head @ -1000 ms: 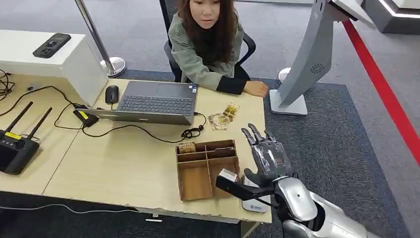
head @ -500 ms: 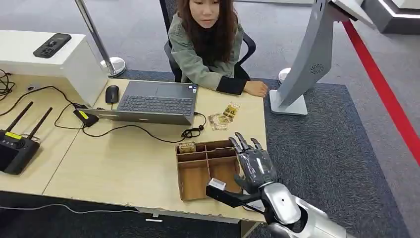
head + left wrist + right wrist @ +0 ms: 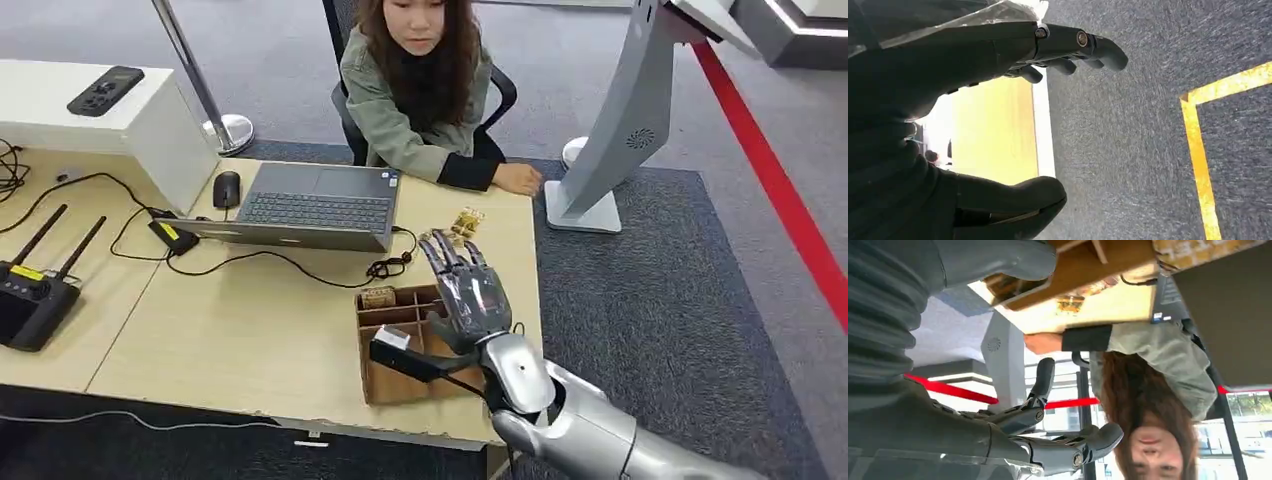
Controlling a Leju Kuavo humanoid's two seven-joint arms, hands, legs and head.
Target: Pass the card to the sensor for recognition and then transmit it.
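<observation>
My right hand (image 3: 465, 300) hovers over the wooden organiser box (image 3: 395, 375) near the table's front right, fingers spread and pointing away, its black wrist-camera mount stretched across the box's front compartments; it holds nothing. A small stack of golden cards (image 3: 378, 297) lies in the box's back left compartment. More golden cards (image 3: 465, 220) lie loose on the table beyond my fingertips; in the right wrist view these cards (image 3: 1070, 302) show past the box (image 3: 1088, 270). My left hand (image 3: 998, 125) hangs beside the table edge over the carpet, fingers apart and empty.
A person (image 3: 420, 90) sits across the table, one hand (image 3: 518, 178) resting at its far right corner. A laptop (image 3: 310, 205), mouse (image 3: 226, 188) and cable (image 3: 300, 265) occupy the middle. A grey kiosk stand (image 3: 620, 130) rises right of the table. A black router (image 3: 35, 290) lies at left.
My right hand has swung left and away from me, from the table's front right edge to above the wooden box, its fingers staying spread. The white device beneath it is now hidden by my arm.
</observation>
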